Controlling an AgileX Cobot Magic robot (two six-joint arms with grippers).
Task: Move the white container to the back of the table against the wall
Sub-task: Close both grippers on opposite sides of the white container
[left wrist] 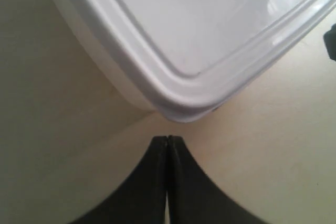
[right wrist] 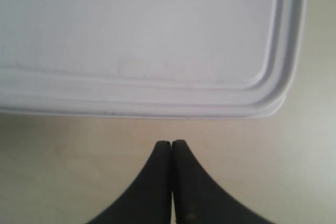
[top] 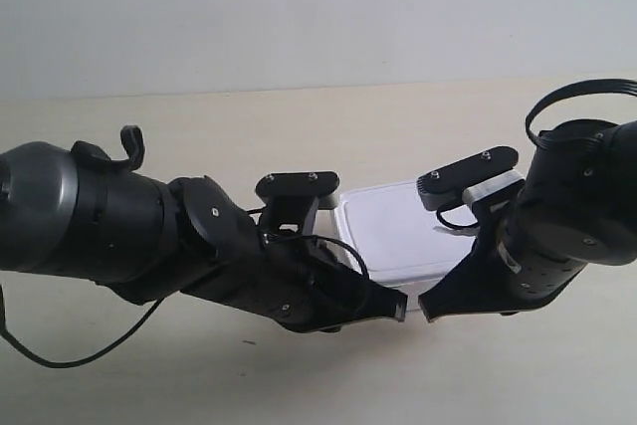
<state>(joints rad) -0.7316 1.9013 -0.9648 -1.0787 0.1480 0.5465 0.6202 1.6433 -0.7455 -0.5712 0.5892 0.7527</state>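
Item: shallow white plastic rectangular container with rimmed lid (top: 393,231), lying flat on the pale cream wood-grain table (top: 249,126), right of centre and well apart from the plain grey-white wall (top: 299,7) at the far side. The move appears not yet done, with the whole run to the far edge left. Lid on, contents hidden; left gripper (left wrist: 167,139) and right gripper (right wrist: 171,143) both clenched on nothing, tips just beside the container's near rim, seemingly placed to push.
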